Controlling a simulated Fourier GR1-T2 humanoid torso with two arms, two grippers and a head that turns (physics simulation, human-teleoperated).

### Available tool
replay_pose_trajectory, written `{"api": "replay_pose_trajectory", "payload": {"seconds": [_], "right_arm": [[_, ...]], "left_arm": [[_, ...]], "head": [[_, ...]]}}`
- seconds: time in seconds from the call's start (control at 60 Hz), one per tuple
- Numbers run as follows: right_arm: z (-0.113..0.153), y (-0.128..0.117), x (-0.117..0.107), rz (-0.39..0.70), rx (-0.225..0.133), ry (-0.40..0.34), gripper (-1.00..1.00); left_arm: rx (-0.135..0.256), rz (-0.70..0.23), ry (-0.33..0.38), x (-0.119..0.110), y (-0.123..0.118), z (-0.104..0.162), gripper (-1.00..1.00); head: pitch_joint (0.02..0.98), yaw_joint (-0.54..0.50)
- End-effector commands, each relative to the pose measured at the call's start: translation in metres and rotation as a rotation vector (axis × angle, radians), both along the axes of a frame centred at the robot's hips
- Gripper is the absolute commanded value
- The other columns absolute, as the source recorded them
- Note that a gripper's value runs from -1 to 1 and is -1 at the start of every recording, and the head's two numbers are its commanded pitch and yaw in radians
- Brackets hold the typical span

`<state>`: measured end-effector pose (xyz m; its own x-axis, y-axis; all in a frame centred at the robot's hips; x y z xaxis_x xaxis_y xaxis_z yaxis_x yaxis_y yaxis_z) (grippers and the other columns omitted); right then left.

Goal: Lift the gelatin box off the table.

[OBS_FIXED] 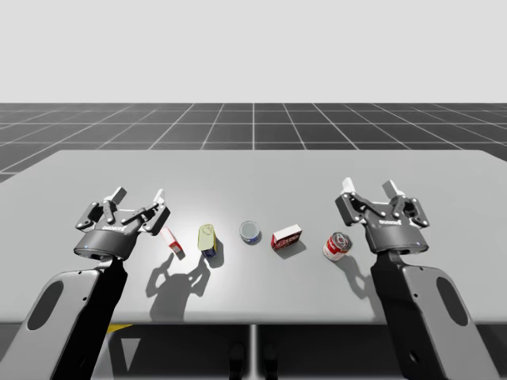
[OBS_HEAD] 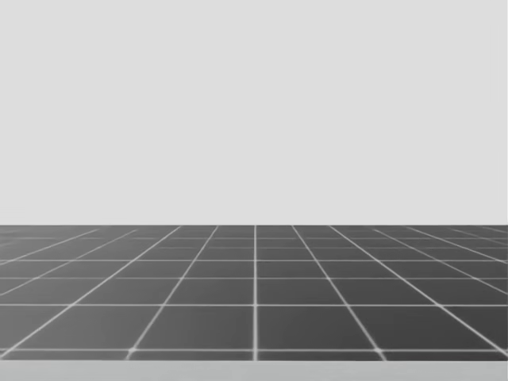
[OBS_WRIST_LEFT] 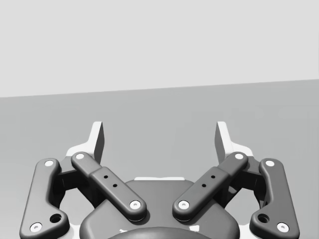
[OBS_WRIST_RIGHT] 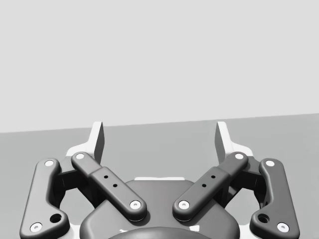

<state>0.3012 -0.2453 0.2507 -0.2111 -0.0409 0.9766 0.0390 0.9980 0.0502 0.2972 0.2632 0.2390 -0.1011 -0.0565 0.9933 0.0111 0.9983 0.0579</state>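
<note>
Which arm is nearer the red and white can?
Right. My right arm holds its open jaws just right of the red and white can in the high view. My left arm is at the row's opposite end.

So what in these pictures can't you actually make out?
Red-and-white box, high view: far end hidden behind my left claw.
Red box, high view: print too small, so I cannot tell which box is the gelatin one.
My left arm and right arm, high view: cut off by the bottom edge.
Table under my right claw, right wrist view: hidden by the claw's own body.
</note>
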Motion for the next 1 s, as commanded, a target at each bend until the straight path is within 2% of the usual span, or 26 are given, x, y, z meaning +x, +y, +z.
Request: {"api": "replay_pose_trajectory", "payload": {"seconds": [0.017,0.033,0.083,0.167,0.533,0.7,1.0], "right_arm": [[0.0006,0.0006,-0.0019,-0.034,-0.003,-0.021,-1.0],[0.002,0.0009,-0.0024,-0.035,-0.012,-0.03,-1.0],[0.0038,0.0003,-0.0021,-0.022,0.006,-0.021,-1.0],[0.0034,-0.0003,-0.0021,-0.006,0.001,-0.001,-1.0],[0.0028,-0.0015,0.0,-0.021,-0.004,0.001,-1.0],[0.0024,-0.0014,0.0002,-0.018,-0.007,0.007,-1.0],[0.0014,0.0012,-0.0001,0.003,-0.012,0.026,-1.0]], "left_arm": [[-0.001,0.0,0.0,0.0,0.0002,0.0002,-1.0],[-0.001,0.0,0.0,0.0,0.0002,0.0002,-1.0],[-0.001,0.0,0.0,0.0,0.0001,0.0002,-1.0],[-0.001,0.001,0.001,-0.0001,-0.0001,0.0001,-1.0],[-0.001,0.002,0.003,0.0004,0.0009,0.0005,-1.0],[-0.002,0.004,0.004,0.0007,0.002,0.0004,-1.0],[-0.003,0.005,0.007,0.0013,0.0033,0.0002,-1.0]], "head": [[0.055,0.0],[0.061,0.0],[0.074,0.0],[0.109,0.01],[0.407,0.06],[0.55,0.12],[0.745,0.29]]}}
